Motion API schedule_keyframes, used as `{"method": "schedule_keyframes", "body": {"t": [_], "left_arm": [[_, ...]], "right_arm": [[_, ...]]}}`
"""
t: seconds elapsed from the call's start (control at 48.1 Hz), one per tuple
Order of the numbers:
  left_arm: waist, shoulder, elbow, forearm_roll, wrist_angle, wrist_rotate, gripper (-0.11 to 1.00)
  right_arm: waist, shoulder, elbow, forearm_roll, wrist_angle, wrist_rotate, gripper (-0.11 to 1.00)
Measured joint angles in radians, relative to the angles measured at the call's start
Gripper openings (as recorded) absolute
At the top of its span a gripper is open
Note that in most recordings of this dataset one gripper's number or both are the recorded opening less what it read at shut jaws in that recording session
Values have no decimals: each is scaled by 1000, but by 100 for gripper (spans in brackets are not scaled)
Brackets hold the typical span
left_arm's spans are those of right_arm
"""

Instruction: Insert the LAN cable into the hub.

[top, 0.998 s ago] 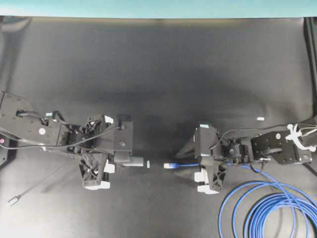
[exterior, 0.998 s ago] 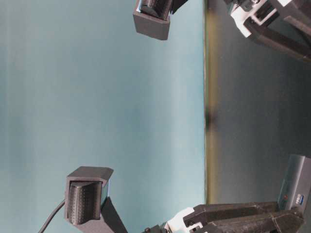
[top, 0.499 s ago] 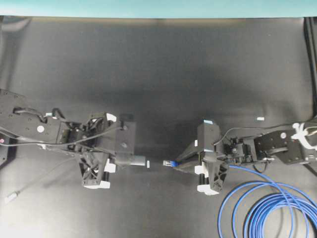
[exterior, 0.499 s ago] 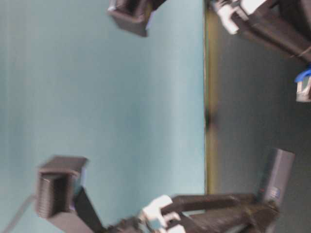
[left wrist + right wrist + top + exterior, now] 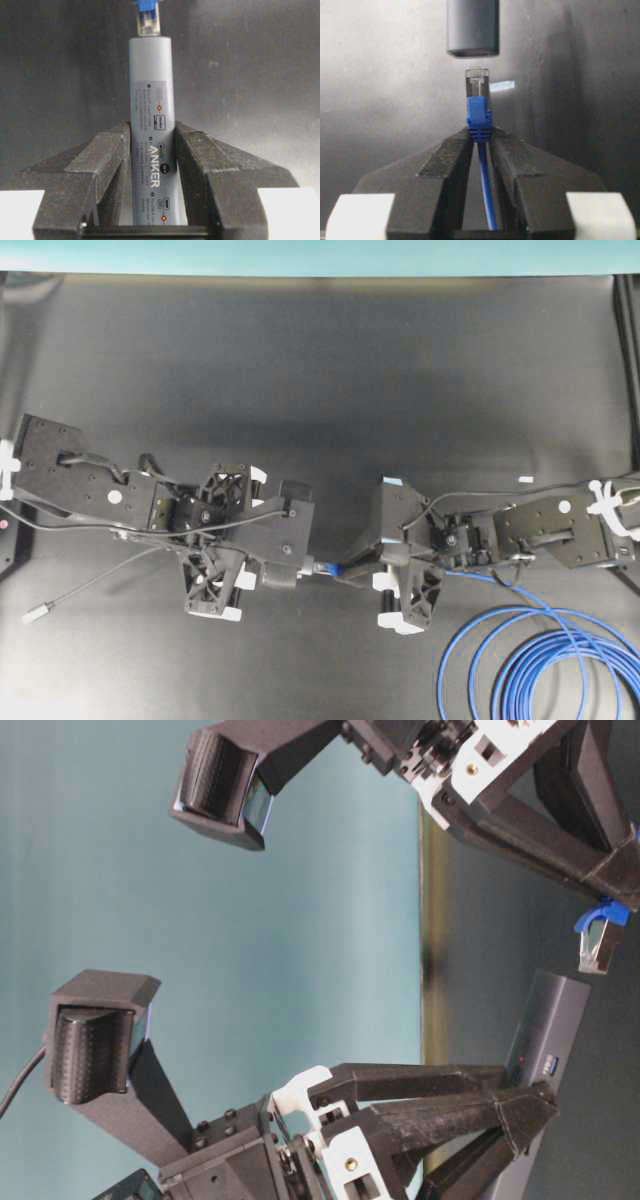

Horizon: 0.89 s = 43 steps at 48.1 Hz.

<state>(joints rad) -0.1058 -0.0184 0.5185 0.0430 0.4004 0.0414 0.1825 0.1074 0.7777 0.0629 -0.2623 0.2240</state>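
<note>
The hub [image 5: 151,125] is a slim grey bar, and my left gripper [image 5: 152,127] is shut on its middle. My right gripper [image 5: 480,132] is shut on the blue boot of the LAN cable [image 5: 479,117], just behind the clear plug. In the right wrist view the plug tip sits a small gap below the hub's end [image 5: 472,27] and in line with it. Seen from overhead, the hub [image 5: 300,568] and the plug [image 5: 335,570] meet tip to tip between the left gripper [image 5: 285,570] and the right gripper [image 5: 365,570]. Both are held above the table.
The blue cable's loops [image 5: 540,660] lie at the front right, under the right arm. The hub's thin grey cord ends in a silver plug [image 5: 35,617] at the front left. A small white scrap [image 5: 525,479] lies at the right on the black mat [image 5: 320,360].
Both arms have moved toward each other. The wide gap between the hub's end and the plug has shrunk to almost nothing. Each gripper keeps its hold.
</note>
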Motion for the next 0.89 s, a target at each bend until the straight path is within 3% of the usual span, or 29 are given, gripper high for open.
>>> {"method": "schedule_keyframes", "body": {"t": [0.707,0.894], "left_arm": [[5,29,-32,-2,40,-2,29],[5,52,-75,-2,114,2,29]], "right_arm": [[-2,6,-35,0,63,6,11],[-3,5,-49,0,118,12,11]]}}
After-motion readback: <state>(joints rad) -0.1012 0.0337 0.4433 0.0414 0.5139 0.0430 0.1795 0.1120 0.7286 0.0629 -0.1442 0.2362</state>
